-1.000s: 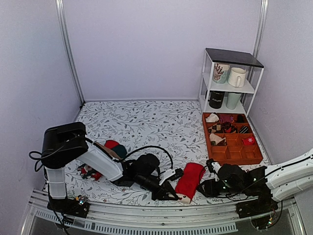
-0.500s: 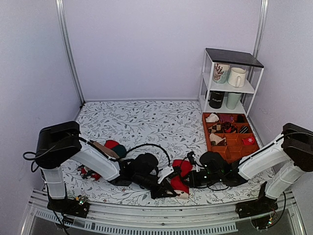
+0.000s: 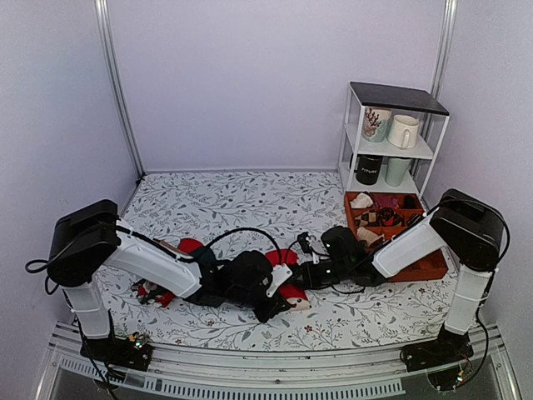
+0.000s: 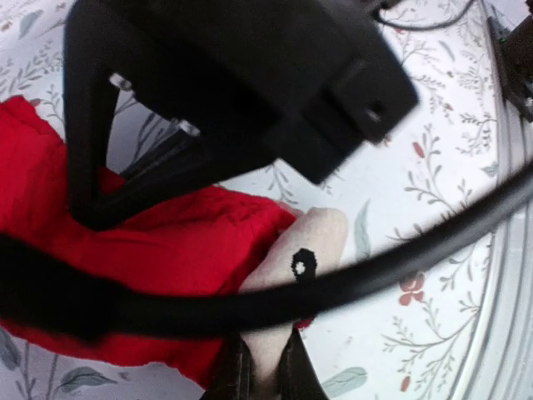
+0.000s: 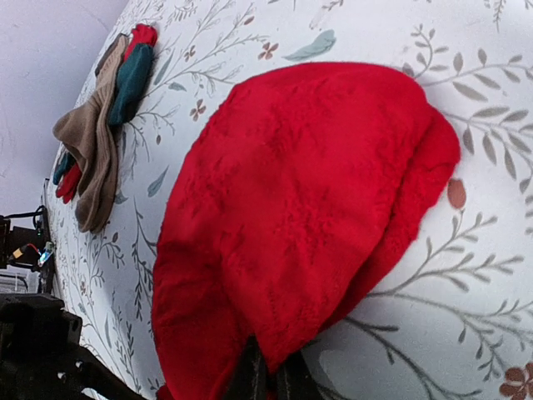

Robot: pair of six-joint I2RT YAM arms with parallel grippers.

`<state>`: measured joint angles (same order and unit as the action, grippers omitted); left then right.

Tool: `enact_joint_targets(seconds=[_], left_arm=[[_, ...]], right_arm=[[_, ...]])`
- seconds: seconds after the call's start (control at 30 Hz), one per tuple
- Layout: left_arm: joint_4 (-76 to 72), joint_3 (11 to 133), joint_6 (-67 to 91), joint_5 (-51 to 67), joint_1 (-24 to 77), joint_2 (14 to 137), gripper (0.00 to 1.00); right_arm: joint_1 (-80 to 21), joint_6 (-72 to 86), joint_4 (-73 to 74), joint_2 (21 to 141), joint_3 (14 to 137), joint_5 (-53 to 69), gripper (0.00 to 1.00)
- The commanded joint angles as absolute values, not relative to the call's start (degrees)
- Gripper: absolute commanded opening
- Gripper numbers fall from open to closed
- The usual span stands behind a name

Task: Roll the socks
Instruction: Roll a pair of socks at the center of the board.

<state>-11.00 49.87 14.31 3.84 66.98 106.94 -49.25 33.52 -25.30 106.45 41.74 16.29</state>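
Note:
The red socks (image 3: 289,292) lie bunched at the table's middle front, between my two grippers. In the left wrist view the left gripper (image 4: 259,373) is shut on the socks' pale beige end (image 4: 312,242), and the red knit (image 4: 158,250) spreads to the left. In the right wrist view the right gripper (image 5: 268,377) is shut on the edge of the socks (image 5: 308,192), whose top layer is folded over. From above, the left gripper (image 3: 281,303) comes in from the left and the right gripper (image 3: 301,270) from the right. They almost meet over the socks.
A tan-brown sock (image 5: 93,158) and a dark green sock (image 5: 133,77) lie together on the left of the table, behind the left arm (image 3: 158,267). An orange compartment tray (image 3: 425,268) and a white shelf of mugs (image 3: 391,142) stand at the right.
The right arm swung in from the near right edge and its gripper shut on the socks. The socks went from lying flat to bunched and shifted away from the front edge.

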Motion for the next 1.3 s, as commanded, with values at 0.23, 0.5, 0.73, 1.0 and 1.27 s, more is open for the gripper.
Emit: enact_joint_targets(seconds=[0.23,0.5,0.73,1.0,1.27], left_arm=[[-0.6,46.7,11.9,9.4,58.9,112.1,0.00],[0.7,46.2,12.6,13.3,57.5,115.2,0.00],[1.1,45.9,12.7,14.7,57.3,115.1,0.00],[0.9,45.8,12.5,15.3,57.0,115.9,0.00],[0.4,45.6,12.4,15.5,56.8,116.1,0.00]], right_arm=[[-47.1,20.7,-19.8,100.2,40.8,18.5,0.31],[-47.1,2.6,-24.7,85.5,31.1,25.2,0.37],[-48.7,-12.5,-26.7,86.2,29.7,29.8,0.39],[-52.1,-18.6,-25.1,92.5,33.6,25.2,0.40],[-53.1,-18.7,-24.5,97.3,35.7,20.4,0.40]])
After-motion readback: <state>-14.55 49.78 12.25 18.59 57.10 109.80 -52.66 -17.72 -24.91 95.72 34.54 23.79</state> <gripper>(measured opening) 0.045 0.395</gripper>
